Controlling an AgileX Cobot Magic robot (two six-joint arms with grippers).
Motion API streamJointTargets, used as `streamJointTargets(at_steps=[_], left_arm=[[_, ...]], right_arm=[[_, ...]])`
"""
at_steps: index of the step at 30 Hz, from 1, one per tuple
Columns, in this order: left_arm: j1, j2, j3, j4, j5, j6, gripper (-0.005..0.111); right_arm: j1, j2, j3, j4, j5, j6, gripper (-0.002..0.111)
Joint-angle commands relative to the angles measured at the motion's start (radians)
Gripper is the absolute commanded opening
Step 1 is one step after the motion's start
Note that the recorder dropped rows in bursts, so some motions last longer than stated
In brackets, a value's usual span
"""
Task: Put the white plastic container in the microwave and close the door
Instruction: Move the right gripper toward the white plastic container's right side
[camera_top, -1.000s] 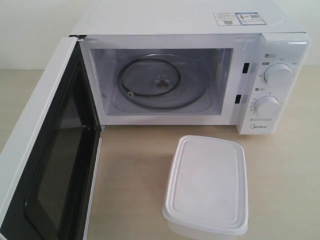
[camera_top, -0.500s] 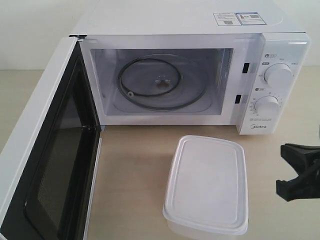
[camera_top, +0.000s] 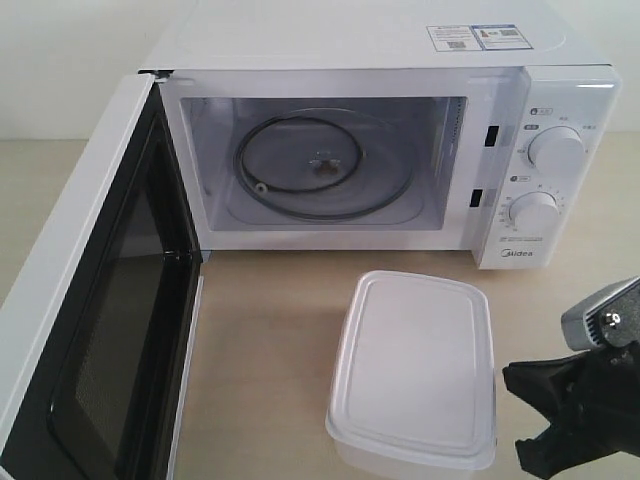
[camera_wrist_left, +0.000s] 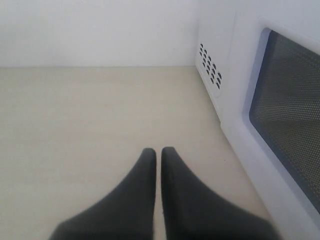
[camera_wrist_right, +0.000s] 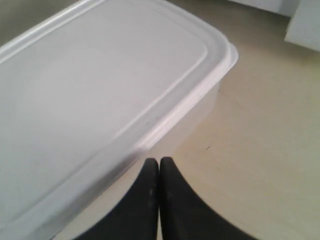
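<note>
The white plastic container (camera_top: 412, 370) sat lidded on the pale table (camera_top: 270, 330), near and right of centre, in front of the microwave (camera_top: 350, 40) — a strip of bare tabletop lay between its far edge and the oven's front. The door (camera_top: 120, 330) stood swung wide toward the near left, its black inner frame facing the container across a broad band of bare table, its near end running out of frame. The cavity mouth was uncovered, showing the glass turntable (camera_top: 325, 165) on its floor, and the opening was plainly wider than the container's short side. The two dials (camera_top: 556, 150) sat on the control panel (camera_top: 592, 110) right of the cavity, beyond and a little right of the container's far-right corner. The right gripper (camera_wrist_right: 159, 162) was clenched on nothing, fingers pressed together, the tips just beside the container's right-hand wall below the rim of the lid (camera_wrist_right: 100, 75) — whether they touched the plastic could not be told. In the exterior view its black body hung at the near right, close against the container's right edge. The left gripper (camera_wrist_left: 158, 151) was likewise closed with nothing between its fingers, over bare table on the outer side of the door, apart from the dark mesh window (camera_wrist_left: 292, 115) and the vent holes (camera_wrist_left: 210, 65) in the microwave's side.
</note>
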Motion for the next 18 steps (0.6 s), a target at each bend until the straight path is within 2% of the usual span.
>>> streamJointTargets(at_steps=[1,9,12,18], left_arm=[[0.003,-0.004,0.004,0.000,-0.002,-0.012,0.004],[0.003,-0.004,0.004,0.000,-0.002,-0.012,0.004],[0.003,-0.004,0.004,0.000,-0.002,-0.012,0.004],[0.003,-0.004,0.004,0.000,-0.002,-0.012,0.004]], right_arm=[[0.001,0.048,-0.006,-0.043,-0.048,0.004,0.000],[0.008,0.098,-0.093,-0.180,-0.061,0.161,0.000],[0.050,0.125,-0.127,-0.180,-0.053,0.179,0.000],[0.178,0.176,-0.215,-0.164,0.085,0.212,0.000]])
